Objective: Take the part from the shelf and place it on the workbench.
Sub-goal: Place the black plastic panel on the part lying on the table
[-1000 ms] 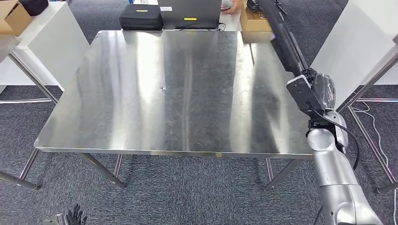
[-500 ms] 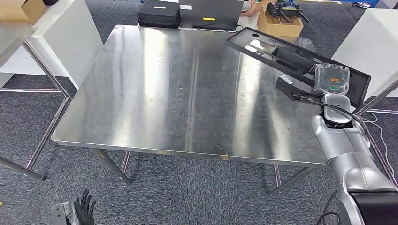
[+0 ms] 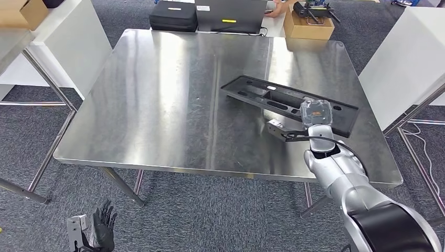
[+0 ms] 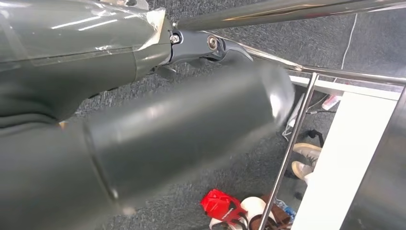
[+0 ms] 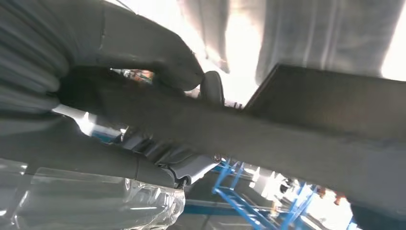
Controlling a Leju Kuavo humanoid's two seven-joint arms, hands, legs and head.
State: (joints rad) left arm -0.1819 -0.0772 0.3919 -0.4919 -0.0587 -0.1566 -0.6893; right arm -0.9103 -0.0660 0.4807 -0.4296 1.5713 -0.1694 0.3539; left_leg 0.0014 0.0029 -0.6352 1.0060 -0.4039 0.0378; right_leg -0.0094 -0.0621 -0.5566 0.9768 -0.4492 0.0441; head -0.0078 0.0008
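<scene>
**On the bench: the part comes down**

Over the right side of the workbench (image 3: 157, 94), the part (image 3: 283, 102) is now low and almost flat. A second ago it stood up on end, far off at the bench's right edge. Half a second ago it was tipped, high in the air. Now it looks to be just on the metal top, or a tiny bit above it; I cannot tell if it touches. The head camera moved too, so the bench sits in a new spot in the picture.

The right hand (image 3: 316, 113) holds the part at its near right end. In the right wrist view the thick thumb (image 5: 158, 52) is pressed over the part's edge, so the grip is tight. The left hand (image 3: 99, 231) hangs low by the floor with fingers spread and nothing in it.

I think the job is almost done. What is left is to let go.

The part is a long, thin, black tray shape with holes and dips in it. It looks like hard plastic. The bench top is shiny steel with small scratches and bright streaks.
</scene>
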